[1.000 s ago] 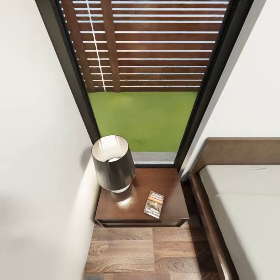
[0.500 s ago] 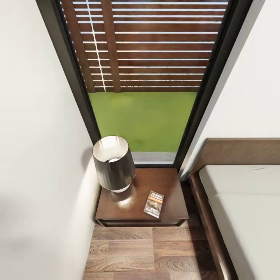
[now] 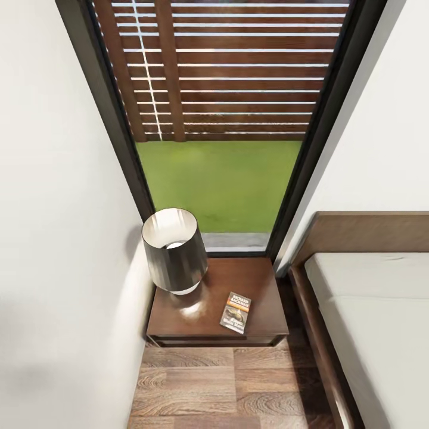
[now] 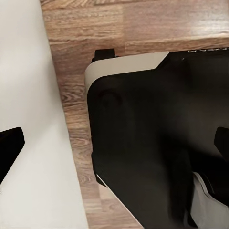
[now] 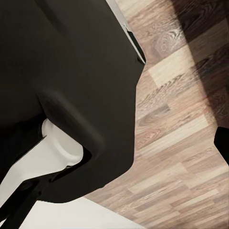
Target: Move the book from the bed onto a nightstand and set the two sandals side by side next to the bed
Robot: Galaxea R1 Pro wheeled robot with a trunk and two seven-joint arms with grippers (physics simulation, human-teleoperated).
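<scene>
Book (image 3: pixel 236 313) lies flat on the nightstand (image 3: pixel 179 322), lower centre, near its front edge; a bump could push it off. Both grippers' jaws: I cannot tell.

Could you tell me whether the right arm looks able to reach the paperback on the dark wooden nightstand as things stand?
Probably, once raised: the dark grey paperback lies uncovered near the front of the glossy dark brown nightstand, apart from the dark-shaded lamp.
</scene>
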